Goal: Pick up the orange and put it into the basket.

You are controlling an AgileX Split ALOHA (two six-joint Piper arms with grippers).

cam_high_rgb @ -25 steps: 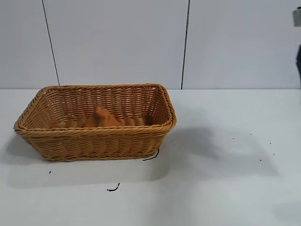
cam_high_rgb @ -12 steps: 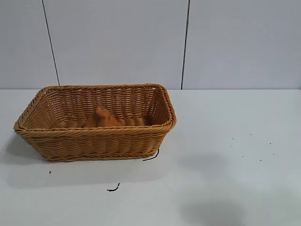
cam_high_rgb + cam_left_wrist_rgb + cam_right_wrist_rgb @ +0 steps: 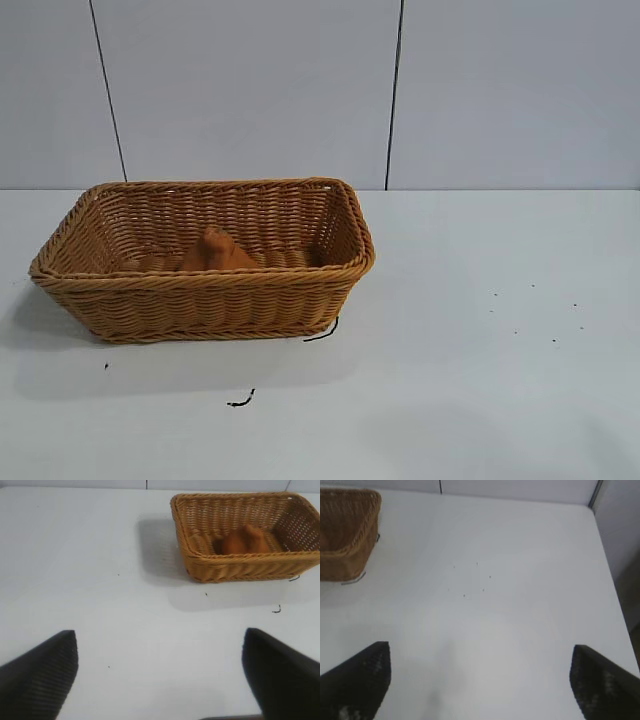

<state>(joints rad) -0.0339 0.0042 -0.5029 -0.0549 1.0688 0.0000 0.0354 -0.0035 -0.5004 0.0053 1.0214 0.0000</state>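
Observation:
The orange (image 3: pixel 214 251) lies inside the tan wicker basket (image 3: pixel 200 300) on the left half of the white table, its knobby neck pointing up. It also shows in the left wrist view (image 3: pixel 241 542), inside the basket (image 3: pixel 240 567). Neither arm shows in the exterior view. My left gripper (image 3: pixel 160 645) is open and empty, held above bare table well away from the basket. My right gripper (image 3: pixel 481 652) is open and empty over bare table, with one corner of the basket (image 3: pixel 345 555) far off to its side.
Two short black scraps lie on the table, one by the basket's front right corner (image 3: pixel 322 331) and one in front of it (image 3: pixel 241 400). Small dark specks (image 3: pixel 553 340) dot the right side. A grey panelled wall stands behind the table.
The right arm, seen at the top right edge one second ago, has left the exterior view. Its shadow on the table has slid toward the front edge and faded.

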